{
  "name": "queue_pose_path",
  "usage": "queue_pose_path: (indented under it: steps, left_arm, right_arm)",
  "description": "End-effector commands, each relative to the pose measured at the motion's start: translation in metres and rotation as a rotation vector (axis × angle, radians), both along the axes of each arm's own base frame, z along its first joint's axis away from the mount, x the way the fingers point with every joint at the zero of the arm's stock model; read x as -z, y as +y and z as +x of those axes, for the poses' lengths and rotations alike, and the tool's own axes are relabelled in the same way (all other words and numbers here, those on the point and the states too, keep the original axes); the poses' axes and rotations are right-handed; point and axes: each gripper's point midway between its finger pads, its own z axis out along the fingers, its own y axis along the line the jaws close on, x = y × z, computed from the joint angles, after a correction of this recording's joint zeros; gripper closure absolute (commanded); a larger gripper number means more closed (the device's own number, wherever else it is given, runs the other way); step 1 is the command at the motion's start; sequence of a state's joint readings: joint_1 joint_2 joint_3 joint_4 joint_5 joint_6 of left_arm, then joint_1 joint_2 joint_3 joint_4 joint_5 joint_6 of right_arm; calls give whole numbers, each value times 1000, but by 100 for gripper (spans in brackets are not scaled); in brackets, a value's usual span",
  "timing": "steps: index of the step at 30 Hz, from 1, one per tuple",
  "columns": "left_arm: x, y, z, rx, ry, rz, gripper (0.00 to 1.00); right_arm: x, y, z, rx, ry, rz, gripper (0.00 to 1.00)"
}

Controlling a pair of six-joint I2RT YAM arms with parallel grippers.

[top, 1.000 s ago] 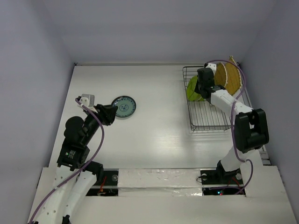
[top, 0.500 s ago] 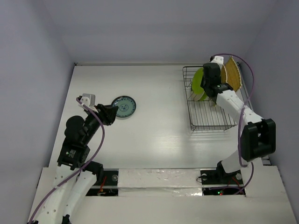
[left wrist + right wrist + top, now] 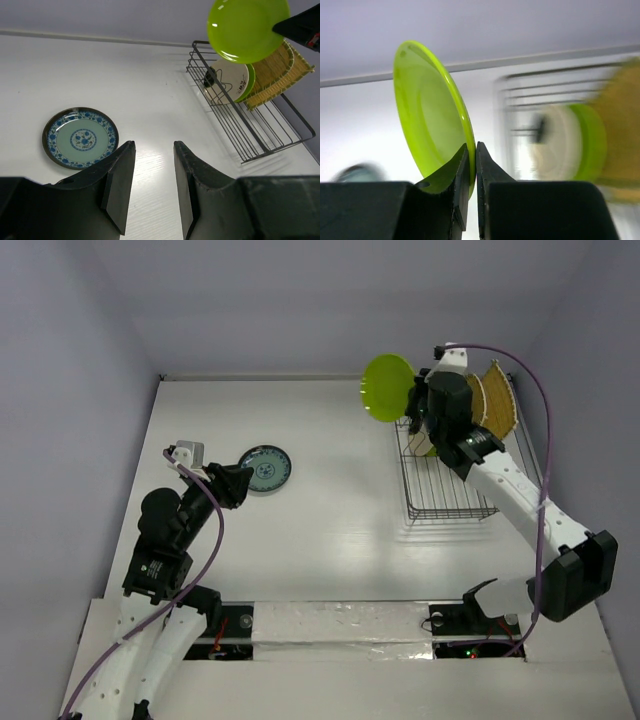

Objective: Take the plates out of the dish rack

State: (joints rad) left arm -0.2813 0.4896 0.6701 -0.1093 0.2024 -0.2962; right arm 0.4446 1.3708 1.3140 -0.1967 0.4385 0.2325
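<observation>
A lime green plate [image 3: 388,387] [image 3: 427,120] [image 3: 247,25] hangs in the air, upright, above the far left corner of the dish rack [image 3: 450,495] [image 3: 260,135]. My right gripper [image 3: 415,405] [image 3: 472,146] is shut on its rim. In the rack stand a cream plate [image 3: 231,80], a green one [image 3: 251,82] behind it, and woven straw-yellow plates [image 3: 495,400] [image 3: 280,70]. A teal plate with a blue pattern [image 3: 267,468] [image 3: 80,138] lies flat on the table at the left. My left gripper [image 3: 232,485] [image 3: 153,145] hovers just beside it, open with nothing between its fingers.
The white table [image 3: 330,510] is closed in by a back wall and side walls. The rack sits against the right wall at the far right corner. A purple cable [image 3: 535,390] loops over the right arm above the rack.
The right gripper has closed on the lime green plate and lifted it up and to the left out of the rack. The left arm has not moved.
</observation>
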Motion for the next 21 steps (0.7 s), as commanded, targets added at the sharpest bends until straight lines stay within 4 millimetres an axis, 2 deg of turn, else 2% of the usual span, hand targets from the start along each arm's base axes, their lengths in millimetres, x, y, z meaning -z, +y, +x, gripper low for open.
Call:
queue_pose_path:
  steps: [1, 2, 3, 4, 5, 6, 7, 8, 9, 10, 12, 13, 14, 16, 21]
  left_arm:
    - [-32, 0, -3, 9, -95, -24, 67]
    - [-31, 0, -3, 10, -94, -24, 67]
    - [-31, 0, -3, 9, -94, -24, 67]
    - [-32, 0, -3, 9, -96, -23, 67]
    - [-32, 0, -3, 9, -97, -23, 67]
    - [-32, 0, -3, 7, -96, -23, 67]
    - [-32, 0, -4, 6, -97, -25, 67]
    - [-32, 0, -4, 7, -96, -23, 67]
    - [-32, 0, -4, 9, -97, -23, 67]
    - [-32, 0, -4, 7, -97, -23, 67]
    - [-33, 0, -4, 9, -100, -25, 66]
    - [-34, 0, -5, 12, -101, -26, 66]
    - [-32, 0, -4, 12, -96, -26, 66]
    - [-32, -1, -5, 16, -97, -26, 66]
    - [-34, -1, -6, 15, -103, -28, 66]
  right_arm:
    - [1, 95, -1, -312, -44, 258, 100]
    - [9, 117, -3, -367, -18, 295, 100]
    - [38, 143, -1, -438, 52, 320, 100]
    - [45, 161, -2, -471, 81, 381, 100]
    - [42, 181, -1, -526, 70, 425, 100]
    - [68, 208, -5, -585, 138, 442, 100]
    - [72, 223, -7, -601, 162, 489, 100]
    - [66, 238, -5, -629, 147, 523, 100]
    - [71, 256, -12, -665, 168, 543, 100]
    - [90, 270, -9, -659, 209, 570, 100]
    - [93, 286, -6, -659, 216, 601, 100]
    - [99, 291, -3, -651, 237, 633, 100]
    - [113, 297, 2, -643, 256, 652, 100]
    - [121, 308, 0, -655, 284, 696, 100]
    - [147, 315, 4, -634, 337, 721, 100]
